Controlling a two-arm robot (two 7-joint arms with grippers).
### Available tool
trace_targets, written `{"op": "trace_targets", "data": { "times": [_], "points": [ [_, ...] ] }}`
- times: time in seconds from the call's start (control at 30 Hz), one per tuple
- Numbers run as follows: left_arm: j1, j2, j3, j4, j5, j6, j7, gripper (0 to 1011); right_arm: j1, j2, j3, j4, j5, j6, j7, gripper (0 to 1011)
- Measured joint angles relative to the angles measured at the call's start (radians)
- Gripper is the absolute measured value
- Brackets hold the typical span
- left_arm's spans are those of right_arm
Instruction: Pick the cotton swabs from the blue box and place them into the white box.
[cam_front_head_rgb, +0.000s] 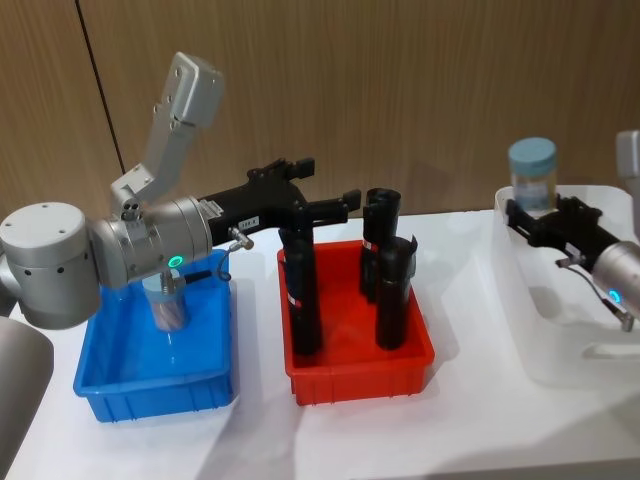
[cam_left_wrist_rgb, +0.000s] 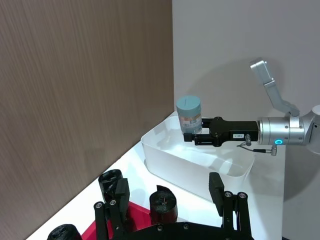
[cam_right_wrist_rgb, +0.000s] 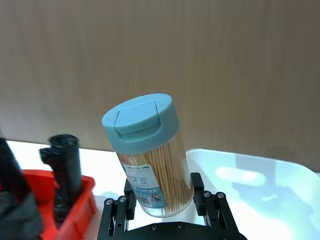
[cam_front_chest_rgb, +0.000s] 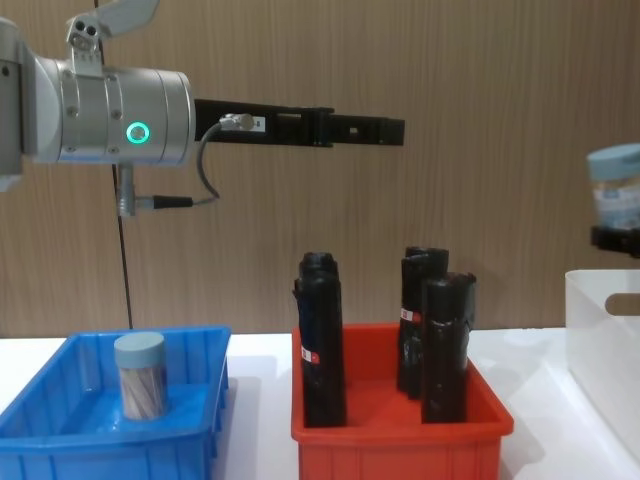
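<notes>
One cotton swab jar (cam_front_head_rgb: 165, 302) (cam_front_chest_rgb: 140, 376), clear with a pale blue lid, stands upright in the blue box (cam_front_head_rgb: 110, 392) (cam_front_chest_rgb: 60, 445) at the left. My left gripper (cam_front_head_rgb: 330, 182) (cam_front_chest_rgb: 375, 129) (cam_left_wrist_rgb: 165, 202) is open and holds nothing, hovering above the red bin to the right of the blue box. My right gripper (cam_front_head_rgb: 540, 216) (cam_left_wrist_rgb: 196, 134) (cam_right_wrist_rgb: 162, 204) is shut on a second cotton swab jar (cam_front_head_rgb: 532, 175) (cam_left_wrist_rgb: 189, 115) (cam_right_wrist_rgb: 150, 160) (cam_front_chest_rgb: 615, 190), held upright above the back of the white box (cam_front_head_rgb: 560, 330) (cam_left_wrist_rgb: 200, 162) (cam_right_wrist_rgb: 260, 170) (cam_front_chest_rgb: 600, 330).
A red bin (cam_front_head_rgb: 355, 375) (cam_front_chest_rgb: 400, 440) stands between the two boxes and holds three tall black cylinders (cam_front_head_rgb: 300, 290) (cam_front_chest_rgb: 320, 340). A wooden wall runs close behind the white table.
</notes>
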Motion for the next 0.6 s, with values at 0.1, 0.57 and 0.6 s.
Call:
{"op": "trace_targets", "data": {
  "times": [0.1, 0.57, 0.6],
  "points": [
    [0.000, 0.000, 0.000, 0.000, 0.000, 0.000, 0.000, 1004, 0.006, 0.004, 0.009, 0.021, 0.004, 0.007, -0.010, 659],
    [0.000, 0.000, 0.000, 0.000, 0.000, 0.000, 0.000, 1004, 0.024, 0.013, 0.032, 0.088, 0.023, 0.021, -0.025, 659],
    [0.000, 0.000, 0.000, 0.000, 0.000, 0.000, 0.000, 1004, 0.025, 0.013, 0.033, 0.093, 0.024, 0.022, -0.025, 659]
  ]
}}
